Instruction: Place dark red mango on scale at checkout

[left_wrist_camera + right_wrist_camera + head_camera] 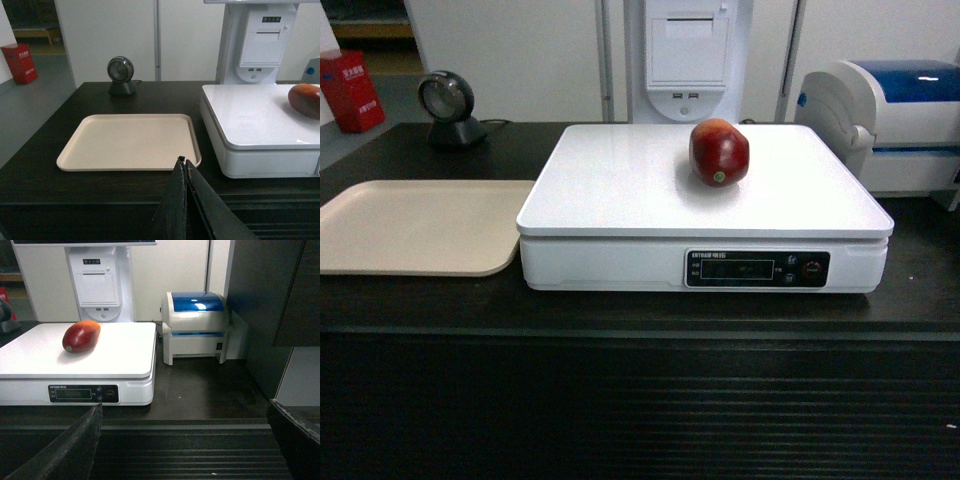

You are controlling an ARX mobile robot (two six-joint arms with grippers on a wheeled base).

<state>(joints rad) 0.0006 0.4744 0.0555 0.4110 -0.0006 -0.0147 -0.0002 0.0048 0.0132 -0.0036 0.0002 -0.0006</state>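
The glossy dark red oval mango (719, 152) lies on the flat top of the wide white electronic scale (620, 190), which stands on the long black counter (620, 310). The left hand (184, 165) is pressed closed and empty; the right hand (185, 415) gapes wide, holding nothing.

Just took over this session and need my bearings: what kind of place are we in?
Most likely a shop checkout: a white scale holding the dark red mango, a receipt printer behind, and a barcode scanner.

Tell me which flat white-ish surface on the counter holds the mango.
The scale, with its front display, holds the dark red mango. The beige tray beside it holds nothing.
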